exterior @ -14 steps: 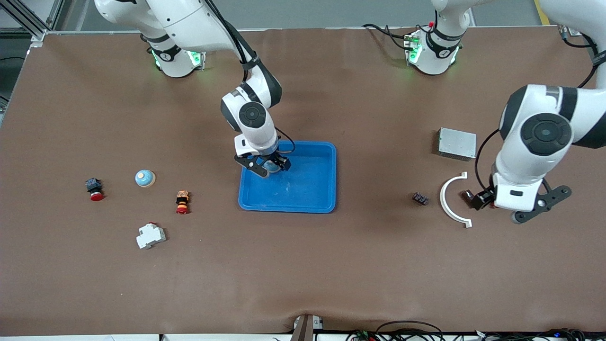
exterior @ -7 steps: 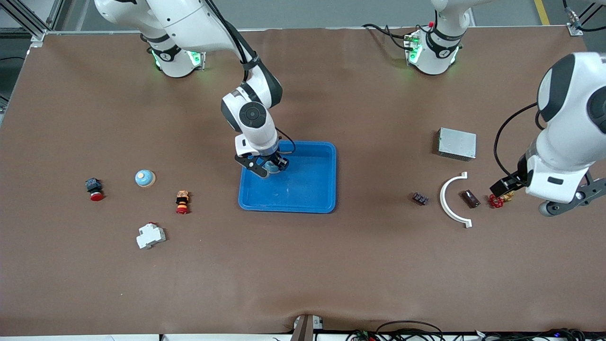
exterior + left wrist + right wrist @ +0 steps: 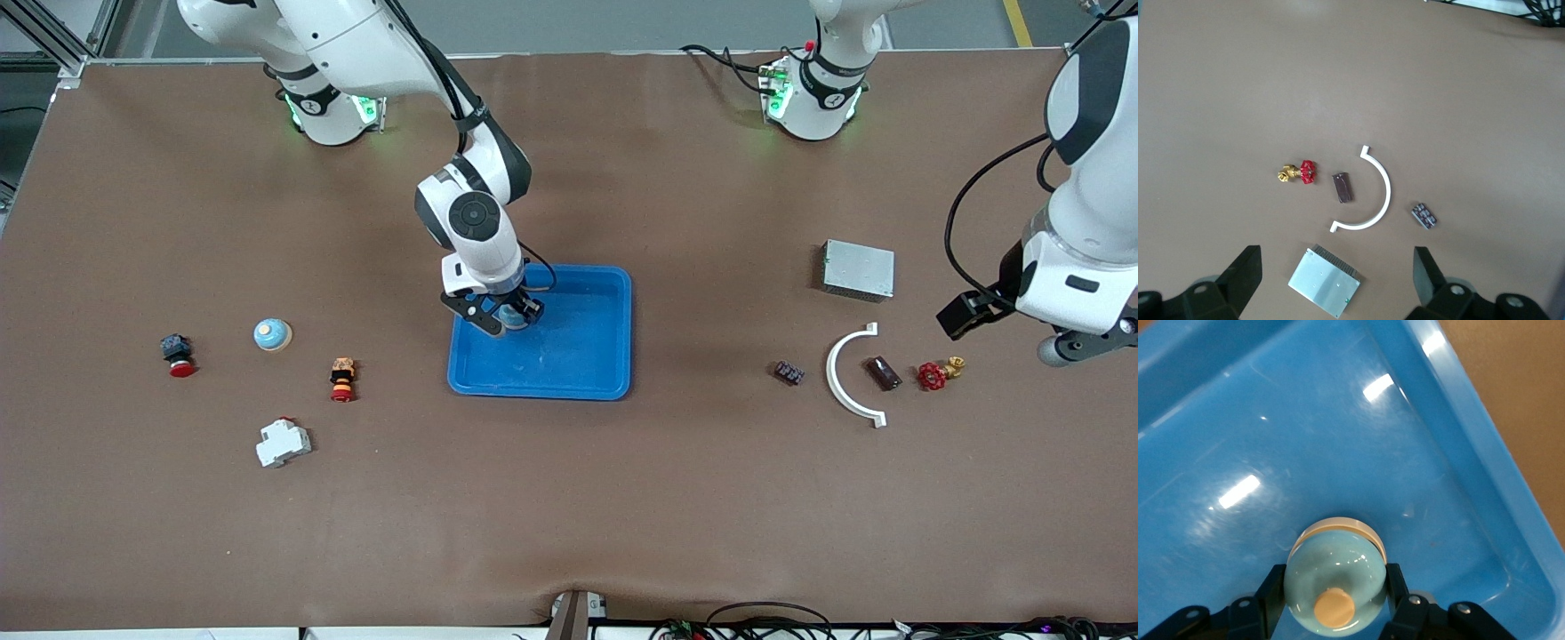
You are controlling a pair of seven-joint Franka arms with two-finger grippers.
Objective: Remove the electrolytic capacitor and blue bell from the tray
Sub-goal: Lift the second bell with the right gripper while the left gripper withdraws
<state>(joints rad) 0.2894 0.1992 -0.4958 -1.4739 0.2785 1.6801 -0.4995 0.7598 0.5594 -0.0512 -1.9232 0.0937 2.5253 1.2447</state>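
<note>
A light blue bell (image 3: pixel 509 312) (image 3: pixel 1335 581) with a tan button sits in the blue tray (image 3: pixel 539 390) (image 3: pixel 1485 447), at the corner nearest the right arm's base. My right gripper (image 3: pixel 505 314) (image 3: pixel 1333 588) is shut on it, one finger against each side. A second blue bell (image 3: pixel 272 334) stands on the table toward the right arm's end. The small brown capacitor (image 3: pixel 884 372) (image 3: pixel 1343 187) lies inside a white curved piece (image 3: pixel 845 375) (image 3: pixel 1373 200). My left gripper (image 3: pixel 1089 342) (image 3: pixel 1337 275) hangs open and empty, high over the left arm's end of the table.
A silver box (image 3: pixel 858 268) (image 3: pixel 1324 281), a red-handled brass valve (image 3: pixel 938 373) (image 3: pixel 1299 173) and a small dark block (image 3: pixel 789 372) (image 3: pixel 1424 216) lie near the capacitor. Two red push buttons (image 3: pixel 178 354) (image 3: pixel 342 379) and a white breaker (image 3: pixel 283 442) lie near the second bell.
My right gripper's fingers closed onto the bell in the tray. The left arm rose and swung away toward its end of the table, uncovering the capacitor and the valve.
</note>
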